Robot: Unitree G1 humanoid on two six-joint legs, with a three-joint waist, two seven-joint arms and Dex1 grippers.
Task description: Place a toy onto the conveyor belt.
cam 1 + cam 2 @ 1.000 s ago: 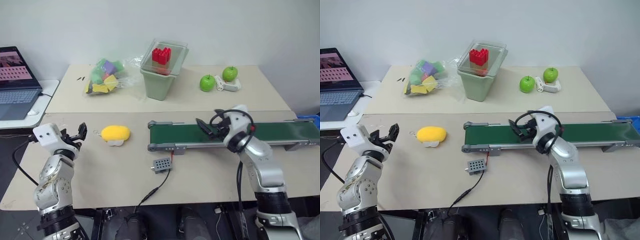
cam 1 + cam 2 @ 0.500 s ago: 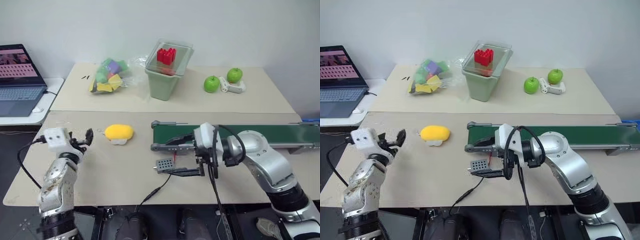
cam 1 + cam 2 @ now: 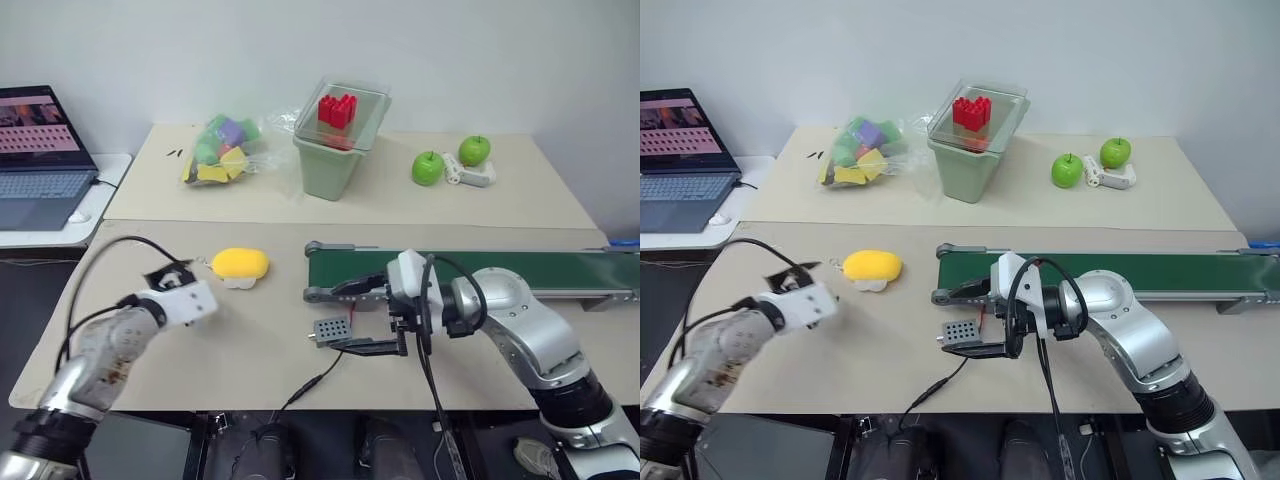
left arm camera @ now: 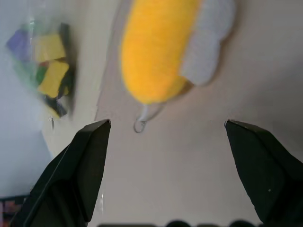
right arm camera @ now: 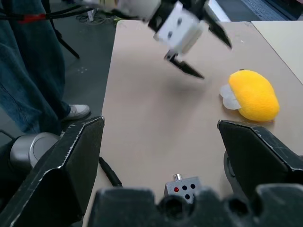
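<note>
On the near table, nearest the robot:
Control box point(image 3: 331, 328): small grey box with its cable trailing off the front edge, just in front of the belt's left end; it sits between the right gripper's two fingers without visible contact.
Right gripper point(image 3: 368, 316): fingers spread wide, empty, pointing left across the table at the belt's left end. Judged parked clear of the toy so the left arm can work.
Left gripper point(image 3: 170, 277): fingers apart, nothing held, low over the table just left of the toy. The left wrist view looks straight between its fingers point(image 4: 80, 165) at the plush, so it seems lined up for a grasp.
Toy point(image 3: 239, 264): yellow oval plush, white patch and small loop, lying on the table between left gripper and belt, touching neither.
Conveyor belt point(image 3: 560, 268): dark green in grey frame, running rightward from mid-table; surface bare, so the placement is not yet done.
Step in hand (judgement): approach before closing on the toy.

On the far table:
Foam blocks point(image 3: 216, 155): multicoloured, in a clear bag, far left.
Green bin point(image 3: 330, 175): holds a clear box with red building blocks point(image 3: 336, 108).
Apples point(image 3: 427, 167): two green ones beside a small white object, far right.
Laptop point(image 3: 40, 150): open, on a side surface to the far left.
Person's legs point(image 5: 28, 75): standing beside the table in the right wrist view.
</note>
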